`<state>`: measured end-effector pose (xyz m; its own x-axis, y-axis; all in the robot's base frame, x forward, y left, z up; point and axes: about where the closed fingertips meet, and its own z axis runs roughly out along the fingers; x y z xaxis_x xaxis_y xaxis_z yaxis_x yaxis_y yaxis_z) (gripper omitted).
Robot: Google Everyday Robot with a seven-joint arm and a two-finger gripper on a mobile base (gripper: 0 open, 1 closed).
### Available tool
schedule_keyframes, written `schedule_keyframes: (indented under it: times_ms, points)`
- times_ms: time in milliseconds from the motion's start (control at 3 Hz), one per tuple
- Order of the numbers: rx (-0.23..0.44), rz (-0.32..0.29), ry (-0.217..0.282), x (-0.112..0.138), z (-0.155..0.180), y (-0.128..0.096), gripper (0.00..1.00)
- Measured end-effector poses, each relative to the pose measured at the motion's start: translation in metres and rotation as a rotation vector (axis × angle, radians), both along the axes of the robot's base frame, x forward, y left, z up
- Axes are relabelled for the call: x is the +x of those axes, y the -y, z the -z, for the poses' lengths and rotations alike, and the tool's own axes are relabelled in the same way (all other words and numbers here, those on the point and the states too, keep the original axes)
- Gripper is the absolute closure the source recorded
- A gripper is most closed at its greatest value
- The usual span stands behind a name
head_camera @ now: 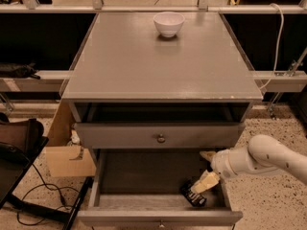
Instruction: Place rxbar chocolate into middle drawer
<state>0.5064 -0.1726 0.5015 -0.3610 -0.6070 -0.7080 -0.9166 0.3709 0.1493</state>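
The rxbar chocolate (193, 195), a small black bar with white lettering, lies on the dark floor of the open middle drawer (158, 217), near its front right corner. My gripper (206, 169) reaches into the drawer from the right on a white arm. Its fingers are open, and the lower fingertip (205, 182) sits just over the bar's upper end. The bar is not gripped.
The upper drawer front with a round knob (160, 138) is slightly out, above the open drawer. A white bowl (169, 23) stands at the back of the cabinet top. A cardboard box (67, 159), a dark chair base and cables lie on the floor to the left.
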Motion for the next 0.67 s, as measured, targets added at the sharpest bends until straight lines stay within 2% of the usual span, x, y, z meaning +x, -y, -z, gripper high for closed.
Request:
schedule_keyframes:
  times_ms: [333,667]
  points:
    - [0.013,-0.053,0.011,-0.001,0.0,-0.014,0.0]
    - [-0.007,-0.14,0.071,-0.018,-0.021,-0.024,0.0]
